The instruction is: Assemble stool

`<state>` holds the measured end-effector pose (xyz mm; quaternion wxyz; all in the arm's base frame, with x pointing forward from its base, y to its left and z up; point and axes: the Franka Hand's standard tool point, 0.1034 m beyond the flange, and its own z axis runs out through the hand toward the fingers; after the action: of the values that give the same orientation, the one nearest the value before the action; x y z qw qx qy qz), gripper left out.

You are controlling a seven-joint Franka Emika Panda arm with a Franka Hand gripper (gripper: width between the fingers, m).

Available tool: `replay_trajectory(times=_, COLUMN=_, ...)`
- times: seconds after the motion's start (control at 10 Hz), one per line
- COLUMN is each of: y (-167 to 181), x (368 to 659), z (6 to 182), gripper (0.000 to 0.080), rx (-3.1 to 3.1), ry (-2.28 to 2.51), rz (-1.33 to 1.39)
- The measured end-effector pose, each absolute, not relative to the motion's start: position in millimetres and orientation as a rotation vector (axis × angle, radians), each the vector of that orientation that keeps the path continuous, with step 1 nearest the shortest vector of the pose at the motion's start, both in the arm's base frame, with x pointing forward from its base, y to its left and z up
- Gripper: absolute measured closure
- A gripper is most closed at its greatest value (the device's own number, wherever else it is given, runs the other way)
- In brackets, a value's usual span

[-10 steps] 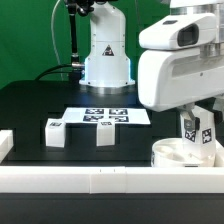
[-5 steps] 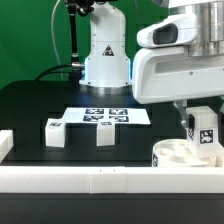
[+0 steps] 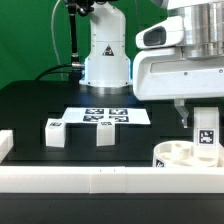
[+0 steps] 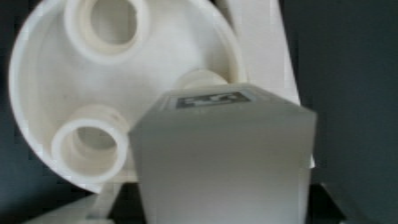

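1. Seat disc [image 3: 178, 155]: white plastic and round, with a raised rim. It lies flat on the black surface [image 3: 30, 105] at the exterior view's right, just behind the long white rail wall [image 3: 100, 181]. The wrist view shows its broad pale face [image 4: 71, 85].
2. Sockets [image 4: 89, 145]: two round ones show in the wrist view as open holes in the disc's face.
3. Held leg [image 3: 208, 134]: a short, blocky white piece bearing a black-and-white square tag. It is upright over the disc's far-right part. Its lower end is hidden behind the rim, so contact cannot be told.
4. Hand [image 3: 201, 122]: closed on the held leg, with one grey finger [image 3: 186, 120] showing beside it.
5. Loose legs, two: the left leg [image 3: 54, 132] and the middle leg [image 3: 104, 133] stand apart on the surface, near the rail wall.
6. Marker board [image 3: 105, 116]: flat and white, lying behind the loose legs and before the robot base [image 3: 105, 60].
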<state>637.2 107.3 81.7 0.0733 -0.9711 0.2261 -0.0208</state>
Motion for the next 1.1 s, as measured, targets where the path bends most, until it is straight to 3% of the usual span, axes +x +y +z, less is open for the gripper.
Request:
replay_trajectory(times=0.5, y=108.7, x=633.3, z=80.1, gripper=0.0459, rx=-2.635, ry=1.357, rz=0.021)
replay_trajectory(times=1.1, y=111.0, x=631.0, z=78.9, gripper=0.0459, rx=-2.301, ry=1.813, rz=0.098)
